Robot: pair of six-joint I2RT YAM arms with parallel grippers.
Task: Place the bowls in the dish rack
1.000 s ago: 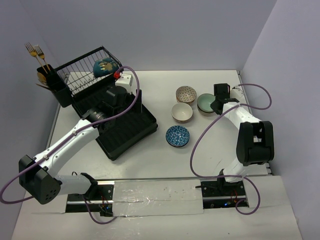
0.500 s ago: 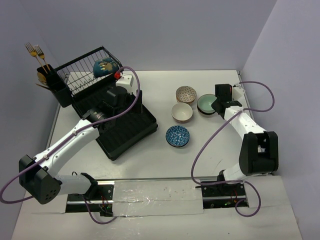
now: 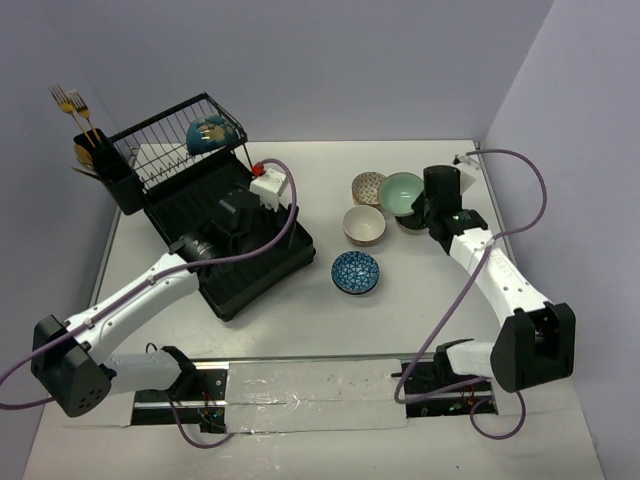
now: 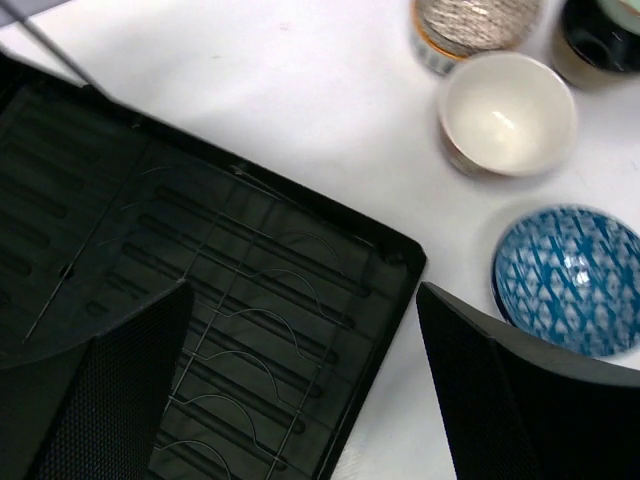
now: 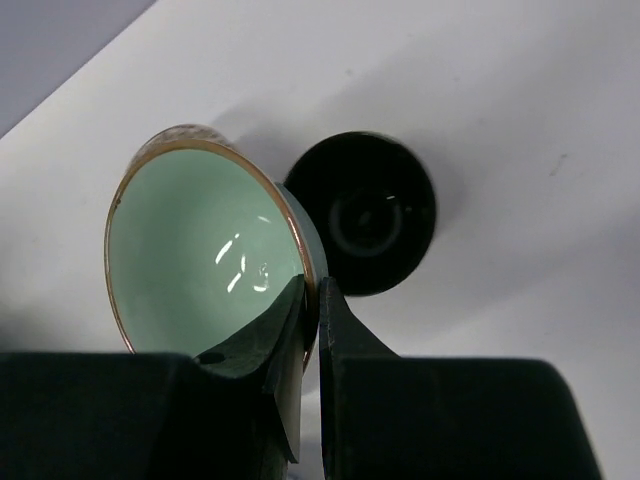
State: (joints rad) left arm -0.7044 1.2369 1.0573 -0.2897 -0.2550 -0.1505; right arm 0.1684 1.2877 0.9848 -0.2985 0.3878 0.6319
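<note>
A dotted bowl (image 3: 368, 186), a cream bowl (image 3: 364, 224) and a blue patterned bowl (image 3: 355, 272) sit on the table (image 3: 330, 325) beside a dark bowl (image 5: 370, 212). The dish rack (image 3: 270, 265), well apart at left, holds a teal bowl (image 3: 210, 133). The mint green bowl (image 5: 200, 250), gold-rimmed, hangs tilted above the dark bowl. The right gripper (image 5: 312, 300) pinches its rim, jaws narrow. The left gripper (image 4: 305, 370) hovers over the rack tray, jaws wide, empty.

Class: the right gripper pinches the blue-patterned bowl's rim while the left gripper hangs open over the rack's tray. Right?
No: the right gripper pinches the rim of the mint green bowl, as the right wrist view shows. The left gripper does hang open over the rack's tray.
</note>
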